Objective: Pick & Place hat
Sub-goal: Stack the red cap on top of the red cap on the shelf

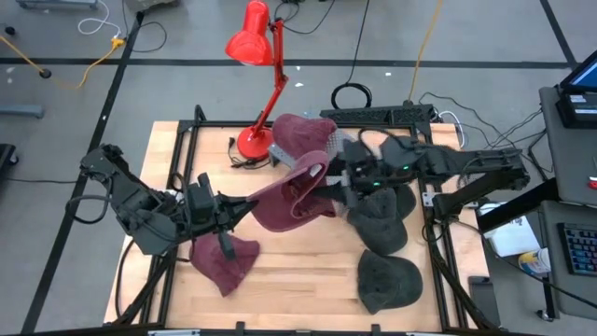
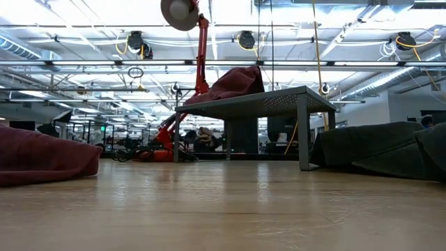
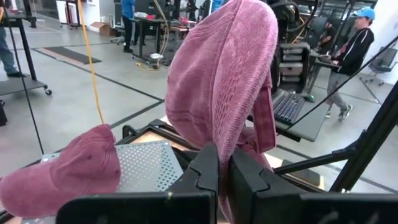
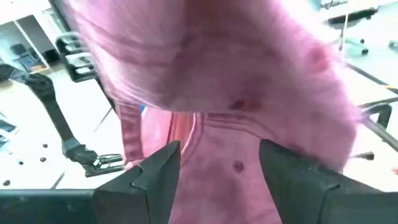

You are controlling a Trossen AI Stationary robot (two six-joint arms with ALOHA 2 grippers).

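Maroon hat (image 1: 289, 198) is held mid-table, long axis 8-to-2 o'clock, left gripper (image 1: 250, 207) pinching its 8 o'clock end, right gripper (image 1: 338, 183) spread at its 2 o'clock end.

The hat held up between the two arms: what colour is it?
Maroon red. The hat shows best in the left wrist view, pinched in the left tool.
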